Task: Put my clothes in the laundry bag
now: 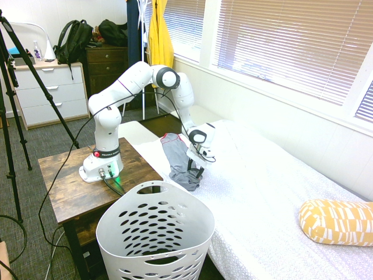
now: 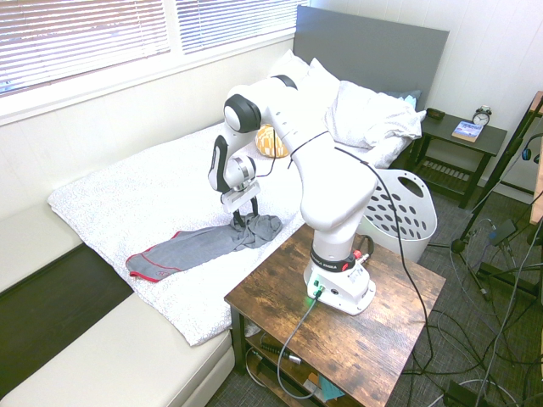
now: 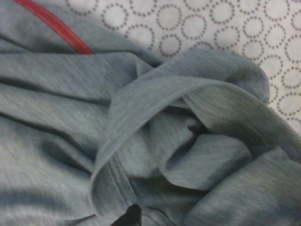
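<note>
The clothes [image 1: 176,158] are one dark grey garment with red edging, lying stretched along the near edge of the white bedspread [image 2: 127,199]. The garment [image 2: 191,248] is bunched at the end nearest the arm. My gripper [image 2: 243,217] points straight down onto that bunched end, open, with its fingers astride the folds. The wrist view shows crumpled grey cloth [image 3: 141,141] from very close. The laundry bag [image 1: 116,233], a white basket full of holes, stands on the floor beside the bed and table [image 2: 411,229].
A wooden table [image 1: 64,186] bears the arm's base beside the bed. A yellow patterned pillow [image 1: 338,221] lies further up the bed, with white pillows [image 2: 365,114] at the headboard. A yellow garment [image 1: 159,35] hangs by the window. A nightstand [image 2: 462,140] stands behind the basket.
</note>
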Available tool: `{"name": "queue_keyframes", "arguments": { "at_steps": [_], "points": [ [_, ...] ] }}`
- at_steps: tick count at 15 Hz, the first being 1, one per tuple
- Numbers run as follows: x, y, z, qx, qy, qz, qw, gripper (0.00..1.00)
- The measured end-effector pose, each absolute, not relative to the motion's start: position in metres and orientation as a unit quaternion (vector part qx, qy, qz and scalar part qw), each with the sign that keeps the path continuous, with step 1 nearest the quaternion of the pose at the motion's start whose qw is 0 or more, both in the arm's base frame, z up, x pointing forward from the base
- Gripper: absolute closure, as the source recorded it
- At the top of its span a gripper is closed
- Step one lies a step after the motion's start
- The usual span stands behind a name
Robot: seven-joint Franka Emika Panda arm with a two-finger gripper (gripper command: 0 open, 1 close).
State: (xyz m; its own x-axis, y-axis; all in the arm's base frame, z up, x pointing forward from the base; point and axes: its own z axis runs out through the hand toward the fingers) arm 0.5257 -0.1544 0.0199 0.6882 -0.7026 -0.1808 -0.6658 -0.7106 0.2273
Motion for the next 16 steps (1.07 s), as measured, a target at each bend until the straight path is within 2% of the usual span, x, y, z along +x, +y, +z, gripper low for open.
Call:
{"name": "queue_keyframes", "arguments": {
  "at_steps": [2,3,16],
  "points": [
    [0.521,-0.15,0.011,0.918,-0.365,-0.136,0.074,0.0],
    [0.52,-0.148,0.008,0.919,-0.362,-0.139,0.076,1.0],
    [0.517,-0.147,0.003,0.919,-0.358,-0.143,0.079,1.0]
  ]
}}
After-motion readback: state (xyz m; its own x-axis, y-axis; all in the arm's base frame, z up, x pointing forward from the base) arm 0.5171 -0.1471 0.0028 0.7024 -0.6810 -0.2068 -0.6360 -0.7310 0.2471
